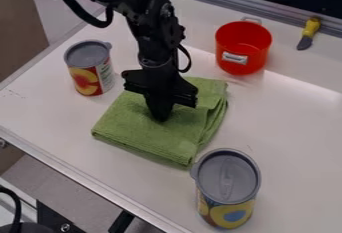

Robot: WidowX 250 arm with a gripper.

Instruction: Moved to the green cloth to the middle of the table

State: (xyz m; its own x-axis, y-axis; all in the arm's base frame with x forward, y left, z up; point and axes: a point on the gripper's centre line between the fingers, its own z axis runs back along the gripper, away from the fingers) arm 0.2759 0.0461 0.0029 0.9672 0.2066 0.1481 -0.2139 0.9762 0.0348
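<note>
The green cloth (137, 134) lies folded between two cans (88, 68) (228, 179), near the lower-left edge of the table (290, 122). If the hand (160, 118) takes only the upper layer, the cloth may unfold; its corner, close to the lower can, could push this can. The hand covers its own contact, so whether it is grasping or released cannot be told.

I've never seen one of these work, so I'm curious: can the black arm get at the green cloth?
Very likely, yes: its gripper points down right at the cloth, and the red pot stands off to the side, not in the way.
</note>
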